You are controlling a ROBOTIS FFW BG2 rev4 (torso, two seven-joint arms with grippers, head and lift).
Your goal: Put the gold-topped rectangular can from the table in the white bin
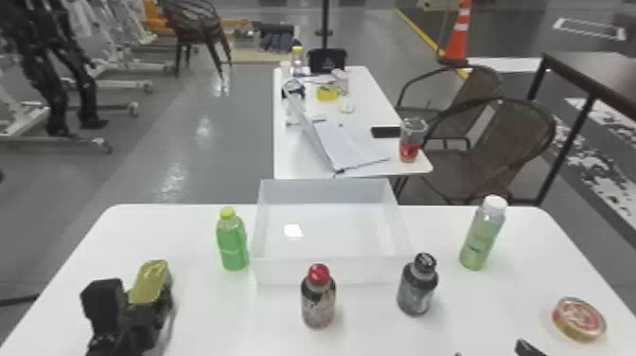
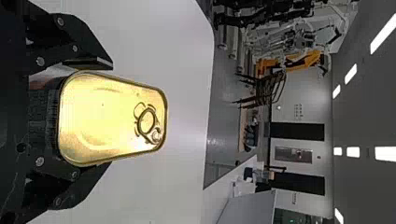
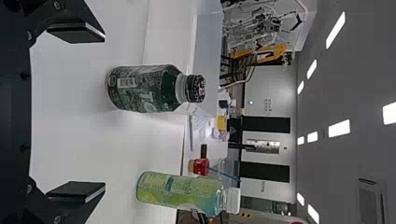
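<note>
Left end effector (image 2: pixel 111 114) clamped on the can (image 1: pixel 150 281), I hold it left of the bin (image 1: pixel 369 271) and nearer me. Grasping looks done; next I should lift it over the bin's wall and release inside.

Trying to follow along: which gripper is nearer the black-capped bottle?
Right. The right gripper is open near the black-capped bottle; the left gripper is farther left, beyond the red-capped bottle, holding the gold-topped can.

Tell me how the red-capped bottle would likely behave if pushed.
The red-capped bottle would probably tip if pushed near its cap, since it stands upright on a narrow base. Once down, its round body would likely roll across the flat table.
</note>
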